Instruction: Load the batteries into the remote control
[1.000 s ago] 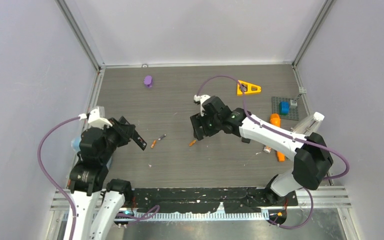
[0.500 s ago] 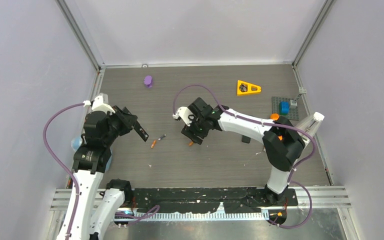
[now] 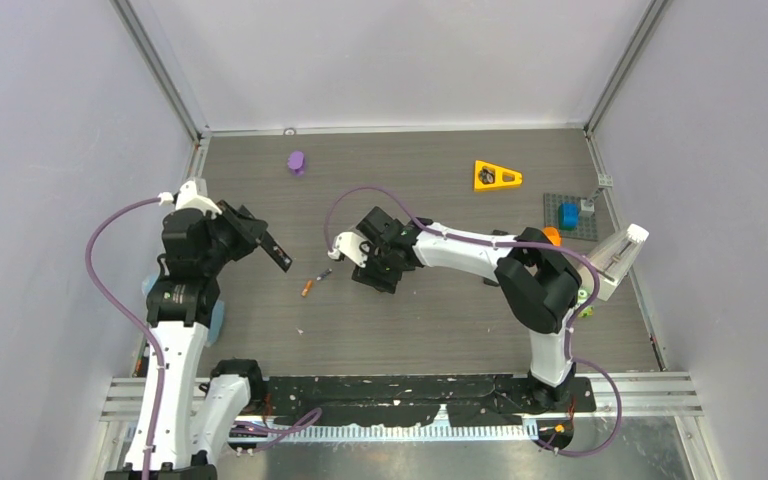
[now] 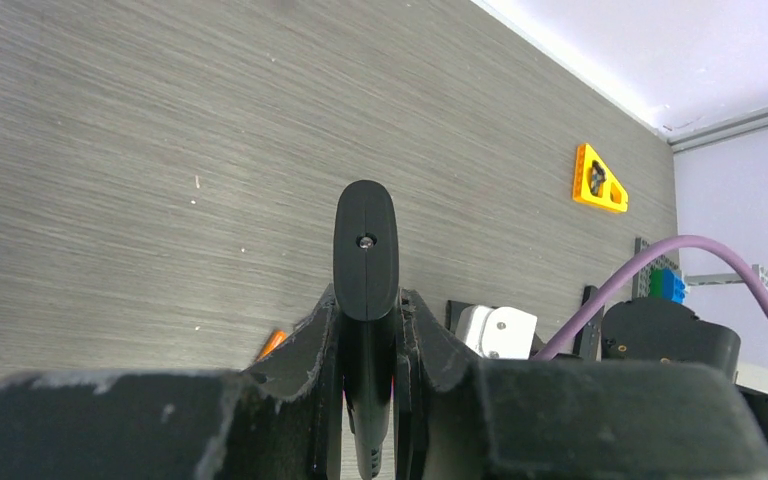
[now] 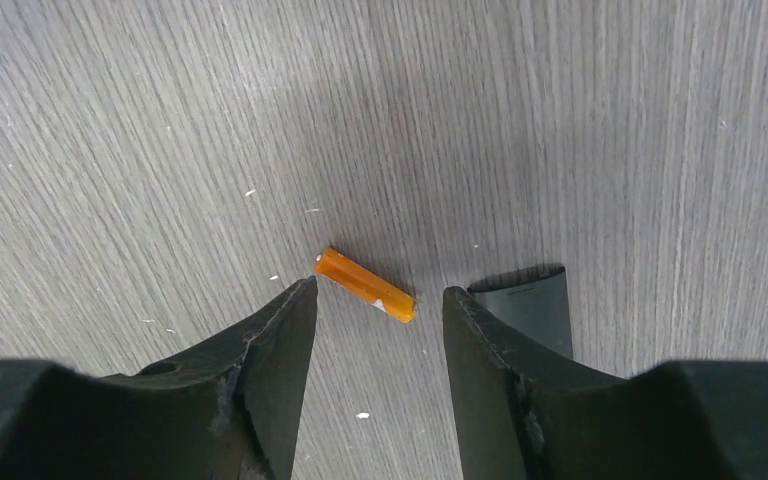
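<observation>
We see a tiny orange battery (image 5: 365, 285), a short cylinder with a pale scuff. It lies loose on the table between the half-open fingers of the right gripper (image 5: 380, 292). The left gripper (image 4: 368, 315) is clamped on a slim black remote (image 4: 365, 240). The table (image 3: 440, 330) is grey wood-grain, enclosed by pale lilac walls (image 3: 390, 60).

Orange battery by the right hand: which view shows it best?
Right wrist view: the orange battery lies in full view on the table, between the parted fingers of the right hand. In the top view the hand covers it; the left wrist view does not clearly show it.
</observation>
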Available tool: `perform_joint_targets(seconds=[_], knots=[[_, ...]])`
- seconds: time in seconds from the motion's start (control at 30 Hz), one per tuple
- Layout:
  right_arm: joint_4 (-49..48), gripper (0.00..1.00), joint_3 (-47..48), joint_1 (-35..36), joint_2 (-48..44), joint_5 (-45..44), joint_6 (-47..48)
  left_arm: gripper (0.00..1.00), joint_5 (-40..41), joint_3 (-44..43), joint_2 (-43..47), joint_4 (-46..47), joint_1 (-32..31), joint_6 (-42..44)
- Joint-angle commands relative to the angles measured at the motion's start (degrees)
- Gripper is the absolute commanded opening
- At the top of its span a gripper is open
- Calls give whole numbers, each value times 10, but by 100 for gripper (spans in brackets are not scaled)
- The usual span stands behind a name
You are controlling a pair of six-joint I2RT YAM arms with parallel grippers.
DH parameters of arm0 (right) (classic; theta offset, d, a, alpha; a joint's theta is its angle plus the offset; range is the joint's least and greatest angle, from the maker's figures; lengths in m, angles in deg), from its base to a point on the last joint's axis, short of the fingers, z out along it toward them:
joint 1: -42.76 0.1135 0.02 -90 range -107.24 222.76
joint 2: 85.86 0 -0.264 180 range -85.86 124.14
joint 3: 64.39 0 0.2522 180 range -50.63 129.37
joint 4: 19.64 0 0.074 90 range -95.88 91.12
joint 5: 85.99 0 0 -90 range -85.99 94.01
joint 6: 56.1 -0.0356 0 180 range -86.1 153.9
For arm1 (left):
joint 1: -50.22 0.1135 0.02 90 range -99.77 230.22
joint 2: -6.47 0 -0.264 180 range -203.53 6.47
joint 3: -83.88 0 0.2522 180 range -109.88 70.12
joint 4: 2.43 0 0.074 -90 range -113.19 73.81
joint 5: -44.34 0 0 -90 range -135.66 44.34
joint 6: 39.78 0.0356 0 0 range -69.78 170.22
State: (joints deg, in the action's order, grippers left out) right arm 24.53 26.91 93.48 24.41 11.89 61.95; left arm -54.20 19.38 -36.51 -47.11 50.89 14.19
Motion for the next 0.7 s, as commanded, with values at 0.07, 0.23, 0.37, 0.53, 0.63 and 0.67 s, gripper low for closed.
perform_joint_targets(seconds=[0.07, 0.23, 0.37, 0.53, 0.63, 0.67], knots=[[-8, 54, -1, 2, 0, 18, 23, 0, -12, -34, -5, 42, 9, 1], [-6, 52, -6, 3, 9, 10, 28, 0, -13, -31, -8, 45, 9, -1], [-17, 49, -13, 3, 11, 5, 25, 0, -15, -29, -9, 46, 8, -3], [-36, 37, -19, 7, 13, -13, 15, 0, -15, -26, -5, 46, 10, -3], [-43, 28, -21, 11, 13, -17, 6, 0, -15, -25, -3, 46, 10, -4], [-43, 23, -21, 11, 13, -19, 2, 0, -15, -25, -2, 46, 10, -4]])
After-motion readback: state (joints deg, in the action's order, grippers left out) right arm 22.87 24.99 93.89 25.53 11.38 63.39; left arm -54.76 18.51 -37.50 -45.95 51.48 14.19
